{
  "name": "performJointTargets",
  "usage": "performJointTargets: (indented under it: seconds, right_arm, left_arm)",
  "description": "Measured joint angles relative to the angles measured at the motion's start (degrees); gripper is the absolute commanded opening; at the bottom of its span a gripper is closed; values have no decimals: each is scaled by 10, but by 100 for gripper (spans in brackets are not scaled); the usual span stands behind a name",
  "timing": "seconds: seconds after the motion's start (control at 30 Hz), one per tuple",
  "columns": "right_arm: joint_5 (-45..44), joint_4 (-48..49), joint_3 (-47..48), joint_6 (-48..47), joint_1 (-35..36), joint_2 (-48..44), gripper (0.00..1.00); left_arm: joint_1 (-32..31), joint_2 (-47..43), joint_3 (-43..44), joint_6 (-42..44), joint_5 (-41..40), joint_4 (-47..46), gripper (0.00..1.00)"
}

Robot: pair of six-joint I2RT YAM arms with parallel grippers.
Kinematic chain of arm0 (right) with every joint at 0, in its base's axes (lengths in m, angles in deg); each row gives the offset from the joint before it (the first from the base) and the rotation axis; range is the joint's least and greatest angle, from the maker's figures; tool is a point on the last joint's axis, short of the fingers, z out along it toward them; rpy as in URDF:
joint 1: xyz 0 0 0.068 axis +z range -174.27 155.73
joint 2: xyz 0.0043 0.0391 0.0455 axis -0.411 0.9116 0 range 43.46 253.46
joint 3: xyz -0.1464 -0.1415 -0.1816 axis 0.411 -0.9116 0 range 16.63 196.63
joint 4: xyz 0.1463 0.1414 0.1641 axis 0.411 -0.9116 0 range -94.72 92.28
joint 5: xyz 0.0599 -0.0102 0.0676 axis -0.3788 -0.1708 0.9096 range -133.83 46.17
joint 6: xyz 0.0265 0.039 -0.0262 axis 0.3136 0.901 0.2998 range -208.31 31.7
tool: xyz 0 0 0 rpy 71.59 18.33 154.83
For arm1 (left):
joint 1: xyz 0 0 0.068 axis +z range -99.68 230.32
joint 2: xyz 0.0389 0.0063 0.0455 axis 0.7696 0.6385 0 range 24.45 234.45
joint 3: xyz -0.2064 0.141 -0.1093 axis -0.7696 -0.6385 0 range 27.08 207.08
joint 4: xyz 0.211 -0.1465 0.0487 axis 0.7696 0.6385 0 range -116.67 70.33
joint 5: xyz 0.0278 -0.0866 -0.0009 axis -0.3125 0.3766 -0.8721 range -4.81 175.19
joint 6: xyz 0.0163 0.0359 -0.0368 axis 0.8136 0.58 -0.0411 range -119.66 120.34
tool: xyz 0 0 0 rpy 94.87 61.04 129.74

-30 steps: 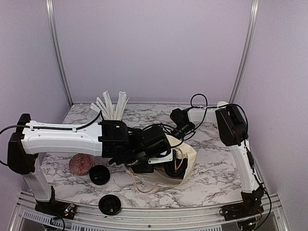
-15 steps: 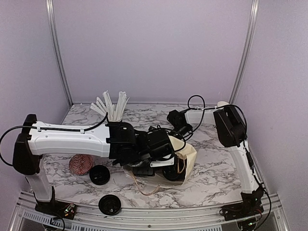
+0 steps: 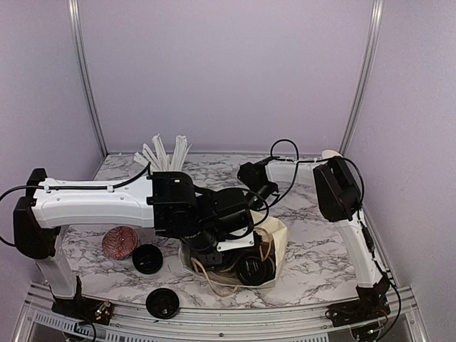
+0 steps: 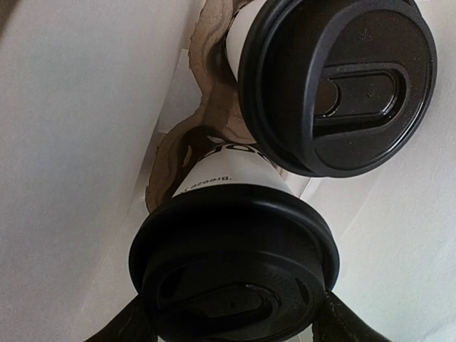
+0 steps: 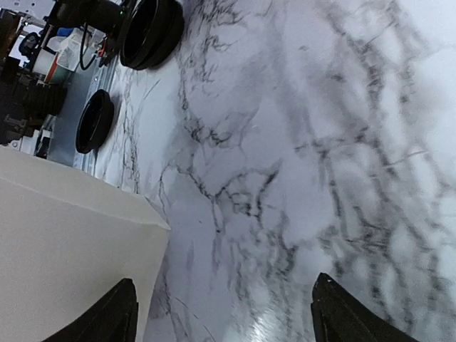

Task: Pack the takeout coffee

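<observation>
Your left claw (image 4: 231, 320) is down inside the paper bag (image 3: 279, 239). It holds the near cup (image 4: 231, 271) by the lid, with one dark finger (image 4: 125, 324) pressed on each side of the rim.

The near cup is white paper with small black letters on its side. Its lid is round, black, smooth plastic with a raised ring and a long oval dent in the top. The far cup (image 4: 338, 78) looks the same. It sits just beside the near one, but their lids do not touch. Both cups stand in a brown cardboard holder (image 4: 206, 121) with bumpy, torn-looking edges. The bag walls around them are plain, flat and creamy white.

Your right claw (image 5: 224, 317) is wide open with nothing in it. It hangs over the table (image 5: 320, 142), which is shiny white stone with grey wiggly lines. A flat corner of the bag shows just beside its left finger.

From above, the bag sits in the middle of the table, near the front, and one black lid peeks out of its mouth. Two round black dishes (image 3: 147, 258) (image 3: 162, 304) lie to the left of the bag. A round bowl with a red pattern (image 3: 119, 242) sits next to them. A bunch of thin white sticks (image 3: 165, 155) fans out at the back.
</observation>
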Motion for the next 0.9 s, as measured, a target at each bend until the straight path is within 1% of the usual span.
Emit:
performJointTargets:
  seconds: [0.03, 0.13, 0.27, 0.33, 0.4, 0.63, 0.67, 0.8, 0.9]
  right_arm:
    - [-13, -5, 17, 2, -7, 0, 98]
    - [-36, -16, 76, 12, -54, -1, 99]
    - [-52, -14, 89, 17, -127, -26, 99]
    - [-54, -12, 75, 17, -158, -47, 99]
    - [-54, -9, 39, 15, -179, -78, 99]
    - [-71, 15, -81, 10, -170, -151, 99]
    - [-74, 18, -90, 10, -169, -154, 99]
    - [-79, 27, -109, 10, -167, -160, 99]
    - [-84, 32, -110, 10, -167, -167, 99]
  left_arm:
    - [0, 0, 1, -4, 5, 1, 36]
    - [2, 4, 4, -11, 11, 2, 36]
    - [8, 20, 23, -13, 22, 4, 35]
    - [13, 33, 37, -13, 32, 5, 35]
    - [20, 44, 51, -13, 43, 5, 35]
    - [47, 61, 72, -23, 78, 3, 35]
    - [50, 63, 73, -24, 83, 1, 38]
    - [57, 69, 83, -30, 92, 1, 64]
    - [58, 73, 96, -41, 92, 7, 77]
